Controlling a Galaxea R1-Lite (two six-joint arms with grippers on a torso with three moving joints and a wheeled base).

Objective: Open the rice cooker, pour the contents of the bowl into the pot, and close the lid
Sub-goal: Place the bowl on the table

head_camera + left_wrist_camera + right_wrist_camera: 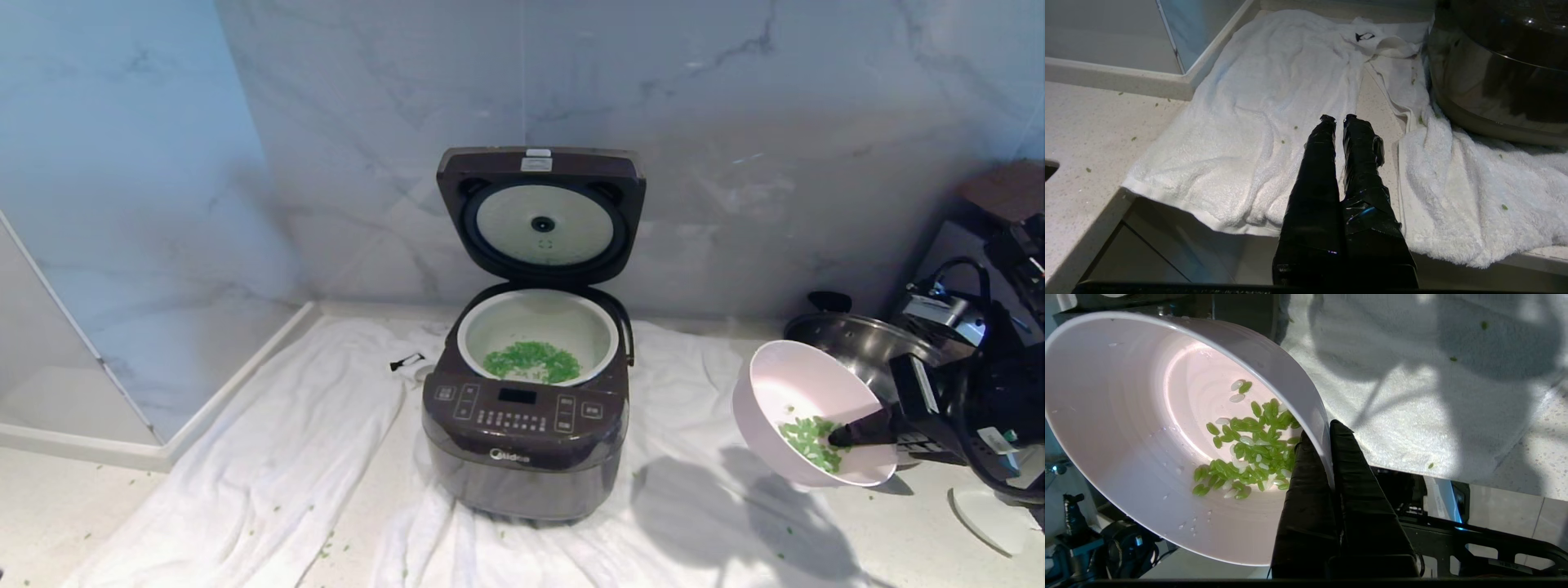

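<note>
Rice cooker [522, 425] frame centre, lid [541, 214] up | pot [539, 335] holds green grains | bowl [808, 425] lower right, tilted, some grains left, rim pinched in right gripper [841, 437] jaws | left gripper [1339, 122] jaws together, idle | left: finish emptying, close lid

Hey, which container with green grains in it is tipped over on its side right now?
The white bowl, pinched at its rim by the right claw, beside the cooker. The pot sits level inside the cooker.
</note>
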